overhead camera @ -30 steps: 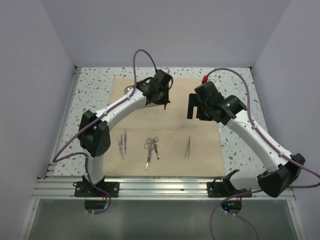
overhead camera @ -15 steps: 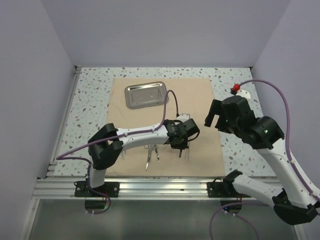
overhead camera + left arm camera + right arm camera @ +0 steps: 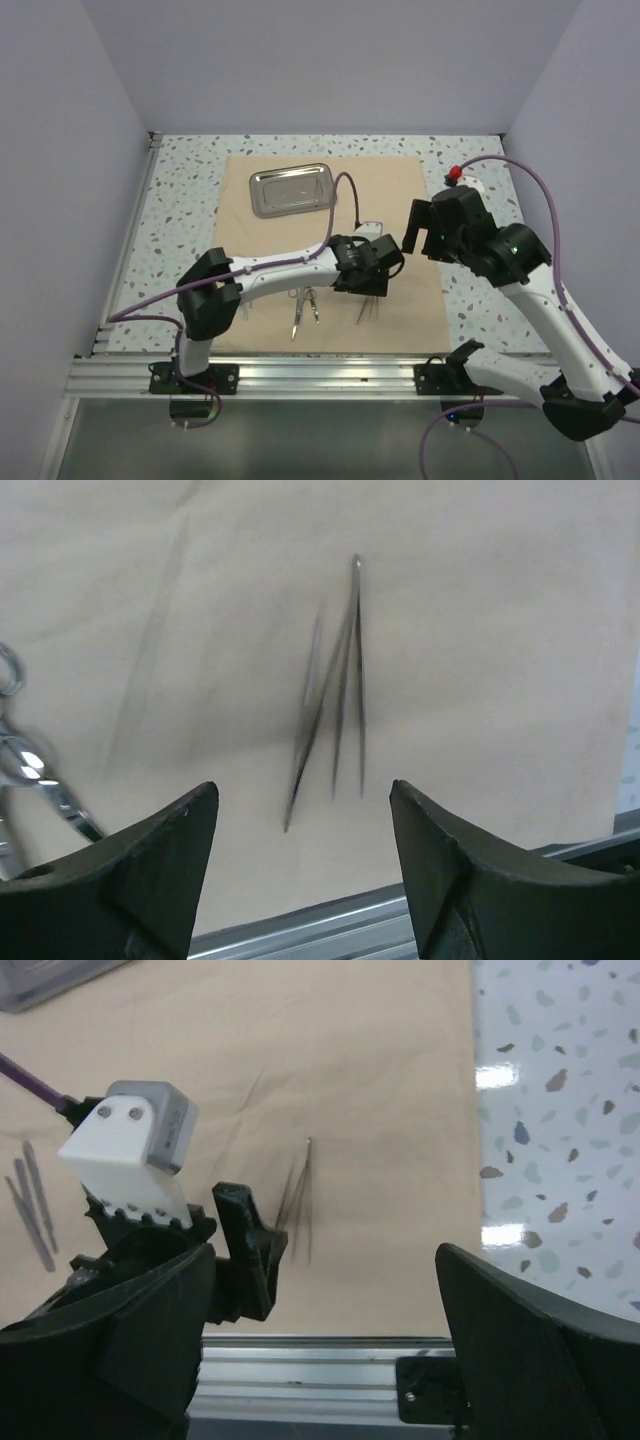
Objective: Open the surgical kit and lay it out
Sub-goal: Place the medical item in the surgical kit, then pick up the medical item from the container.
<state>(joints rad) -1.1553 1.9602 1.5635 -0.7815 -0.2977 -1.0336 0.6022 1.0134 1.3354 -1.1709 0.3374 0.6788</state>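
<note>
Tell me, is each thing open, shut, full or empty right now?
cloth wrap: unfolded, flat on the table.
steel tray: empty, on the cloth.
tweezers: lying loose on the cloth.
scissors: lying on the cloth, not held.
left gripper: open, over the tweezers.
right gripper: open, empty.

Left tool (image 3: 238,1260) hovers beside tweezers (image 3: 300,1198); beige cloth (image 3: 350,1060) lies beneath.

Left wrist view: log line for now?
left pincer open near tweezers | right pincer open, empty | tray on cloth
</note>
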